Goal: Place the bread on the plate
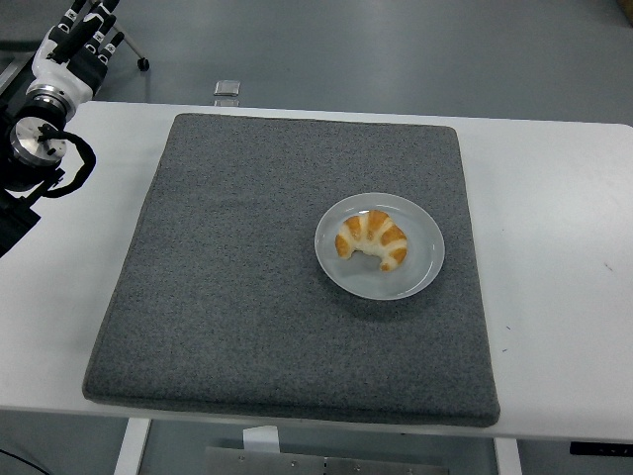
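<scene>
A golden croissant (372,238) lies on a pale grey round plate (424,265), right of the middle of a dark grey mat (227,277). My left hand (87,32) is at the top left corner of the picture, past the table's far edge, far from the plate. Its fingers are held out straight and hold nothing. The left wrist and forearm (35,148) hang over the table's left side. The right arm is out of sight.
The mat covers most of the white table (564,297). A small silver object (226,88) sits at the table's far edge. A tripod leg with a castor (141,62) stands on the floor behind the left hand.
</scene>
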Robot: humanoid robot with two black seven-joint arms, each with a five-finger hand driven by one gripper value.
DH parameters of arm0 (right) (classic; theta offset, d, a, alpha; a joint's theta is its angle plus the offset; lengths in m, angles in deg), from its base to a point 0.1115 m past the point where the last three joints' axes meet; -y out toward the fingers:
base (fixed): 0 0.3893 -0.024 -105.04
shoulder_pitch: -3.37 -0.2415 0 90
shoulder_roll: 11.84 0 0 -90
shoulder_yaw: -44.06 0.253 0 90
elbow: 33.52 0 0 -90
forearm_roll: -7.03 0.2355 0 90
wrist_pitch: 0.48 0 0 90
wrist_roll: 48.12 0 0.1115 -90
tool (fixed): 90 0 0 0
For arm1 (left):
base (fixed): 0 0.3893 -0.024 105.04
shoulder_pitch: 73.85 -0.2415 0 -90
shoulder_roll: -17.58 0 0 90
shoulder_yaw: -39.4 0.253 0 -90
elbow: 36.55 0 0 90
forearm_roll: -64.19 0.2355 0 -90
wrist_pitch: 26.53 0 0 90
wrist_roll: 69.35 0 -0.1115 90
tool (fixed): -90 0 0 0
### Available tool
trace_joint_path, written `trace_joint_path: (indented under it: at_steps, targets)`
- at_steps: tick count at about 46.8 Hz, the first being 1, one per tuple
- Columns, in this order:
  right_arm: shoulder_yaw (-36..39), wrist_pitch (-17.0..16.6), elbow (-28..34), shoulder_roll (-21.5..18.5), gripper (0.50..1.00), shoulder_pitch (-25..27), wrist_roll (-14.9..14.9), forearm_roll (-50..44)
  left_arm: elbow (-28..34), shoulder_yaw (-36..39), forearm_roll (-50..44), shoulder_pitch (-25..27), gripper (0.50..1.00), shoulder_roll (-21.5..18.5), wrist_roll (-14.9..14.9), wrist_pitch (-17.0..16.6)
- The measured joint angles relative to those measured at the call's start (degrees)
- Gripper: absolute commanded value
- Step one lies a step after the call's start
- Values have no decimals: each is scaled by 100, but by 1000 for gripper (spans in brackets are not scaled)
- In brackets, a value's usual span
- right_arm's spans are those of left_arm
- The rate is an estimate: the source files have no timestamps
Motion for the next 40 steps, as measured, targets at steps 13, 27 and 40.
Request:
trace_joint_path:
  at_steps: [13,27,40]
  targets:
    - [-5,-1,0,0,932,2,0,0,-204,9,109,3,994,313,221,74]
    - [-14,-53,0,0,932,2,-2,-26,-492,1,123,60,994,630,293,67]
    - [-14,-51,0,0,930,2,38,-28,-745,-37,112,97,994,901,435,61]
